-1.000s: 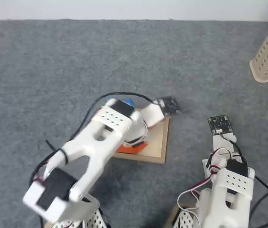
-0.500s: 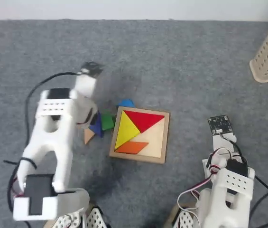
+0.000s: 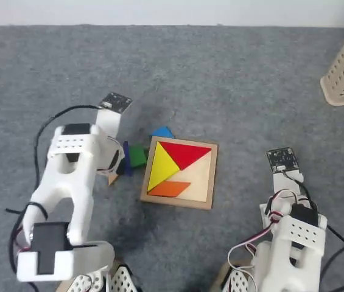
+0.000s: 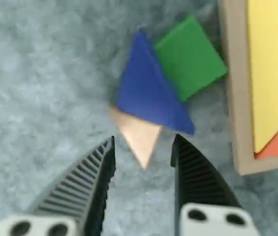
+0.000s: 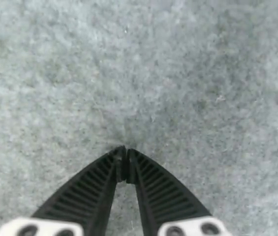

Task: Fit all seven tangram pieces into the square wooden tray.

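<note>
My left claw [image 4: 142, 141] swung off the wooden tray [image 3: 211, 176] to the loose pieces, jaws wide astride one tan triangle [image 4: 138, 133], one dark blue triangle [image 4: 146, 96] and one green square [image 4: 188, 56] touching just beyond, one light blue piece [image 3: 161, 131] by the tray, three pieces seated inside, my right claw [image 5: 125, 164] pinched closed over carpet [image 5: 178, 73]

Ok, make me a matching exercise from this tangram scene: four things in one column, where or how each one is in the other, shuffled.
1 yellow triangle
2 green square
3 tan triangle
4 right fingers

A shut over bare carpet
B inside the wooden tray
C on the carpet beside the blue triangle
D at the open left fingers' tips

Pairs: 1-B, 2-C, 3-D, 4-A
</note>
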`<action>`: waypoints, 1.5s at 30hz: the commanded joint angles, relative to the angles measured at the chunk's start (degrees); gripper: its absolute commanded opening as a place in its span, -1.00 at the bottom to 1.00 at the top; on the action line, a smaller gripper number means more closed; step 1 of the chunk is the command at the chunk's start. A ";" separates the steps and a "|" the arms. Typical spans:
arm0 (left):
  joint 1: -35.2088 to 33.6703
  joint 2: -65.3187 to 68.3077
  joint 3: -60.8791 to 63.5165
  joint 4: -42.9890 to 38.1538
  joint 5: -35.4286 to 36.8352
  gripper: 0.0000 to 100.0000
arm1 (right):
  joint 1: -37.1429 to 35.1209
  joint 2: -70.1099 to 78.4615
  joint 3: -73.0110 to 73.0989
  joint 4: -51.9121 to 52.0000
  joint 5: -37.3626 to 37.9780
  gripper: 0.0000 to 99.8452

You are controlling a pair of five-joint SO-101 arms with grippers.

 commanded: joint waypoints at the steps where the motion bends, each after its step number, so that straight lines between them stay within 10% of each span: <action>1: 1.76 -0.35 2.51 -3.52 1.23 -0.64 | -0.66 -1.54 0.09 -1.45 -0.18 -0.99; 32: -2.11 8.88 0.92 -6.86 0.88 -0.93 | -0.66 -1.54 0.18 -1.36 -0.18 -0.99; 45: -0.97 -2.46 -7.34 7.56 -2.81 -0.98 | -0.66 -1.54 0.18 -1.36 -0.18 -0.99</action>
